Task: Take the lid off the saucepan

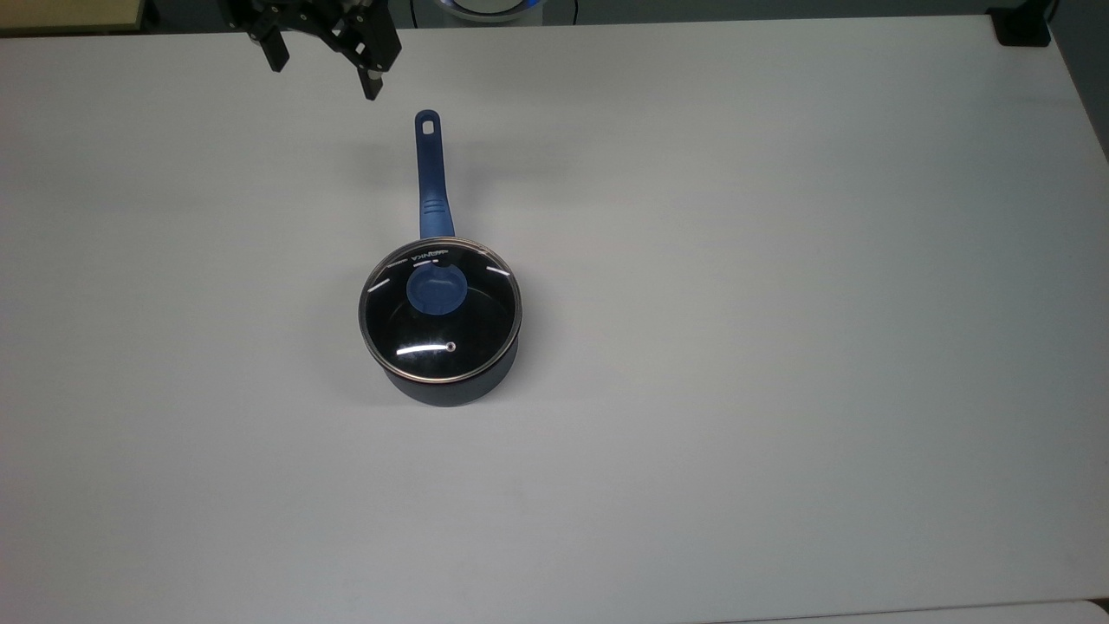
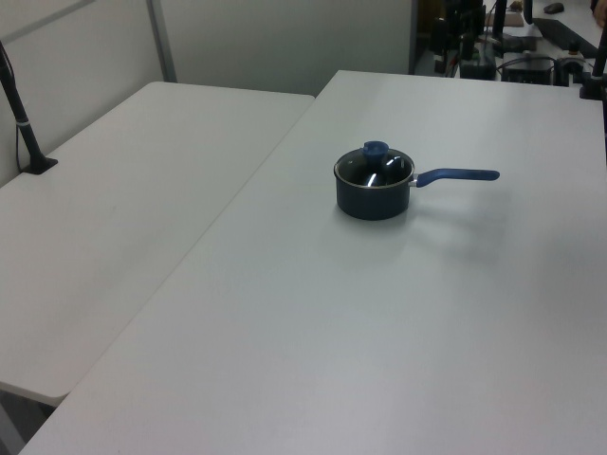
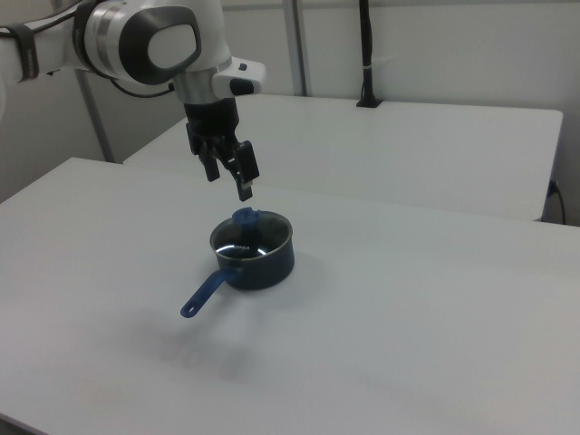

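Item 1, saucepan (image 1: 450,381): my landmark, standing upright on the white table (image 1: 780,347). Its long handle (image 1: 429,173) runs straight from the pan toward the top view's upper edge, slot end farthest from the pan. I can make out nothing inside through the glass but the dark bottom.

Item 2, lid (image 1: 440,310): seated flat on the saucepan's rim, blue knob (image 1: 436,290) at centre, steam hole on the side away from the handle. Not yet lifted.

Item 3, gripper (image 1: 322,74): I have it hanging in the air high above the handle, short of its slot end and off to the top view's left of the handle line, well apart from the pan. Fingers (image 3: 229,178) spread apart, nothing between them. In the right view it hovers high above the pan.

Judgement: the knob lies from the gripper back along the handle's axis and down. I would travel along that line, centre over the knob, then descend.
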Controlling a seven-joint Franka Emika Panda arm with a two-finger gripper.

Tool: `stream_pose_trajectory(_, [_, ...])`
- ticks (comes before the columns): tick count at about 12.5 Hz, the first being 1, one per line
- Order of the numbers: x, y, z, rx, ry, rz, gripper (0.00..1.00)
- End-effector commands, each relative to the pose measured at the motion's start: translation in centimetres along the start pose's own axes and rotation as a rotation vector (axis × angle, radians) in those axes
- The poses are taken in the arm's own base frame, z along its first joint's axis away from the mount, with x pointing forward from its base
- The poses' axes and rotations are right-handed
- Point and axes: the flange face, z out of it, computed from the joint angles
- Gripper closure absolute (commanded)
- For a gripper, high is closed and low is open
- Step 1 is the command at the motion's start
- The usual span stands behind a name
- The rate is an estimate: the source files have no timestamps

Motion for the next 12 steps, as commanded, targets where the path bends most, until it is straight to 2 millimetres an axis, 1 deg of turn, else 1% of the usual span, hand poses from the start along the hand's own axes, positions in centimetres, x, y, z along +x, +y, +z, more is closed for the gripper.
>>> stream_pose_trajectory(1, [-0.78, -0.42, 0.29, -0.009, -0.063, -0.018, 0.00])
stream_pose_trajectory(7, [-1.09, 0.07, 0.10, -0.019, -0.082, -0.030, 0.00])
stream_pose_trajectory(10, [-0.90, -0.04, 0.29, -0.020, -0.077, -0.032, 0.00])
stream_pose_trajectory(12, [-0.64, -0.22, 0.76, -0.011, -0.080, -0.032, 0.00])
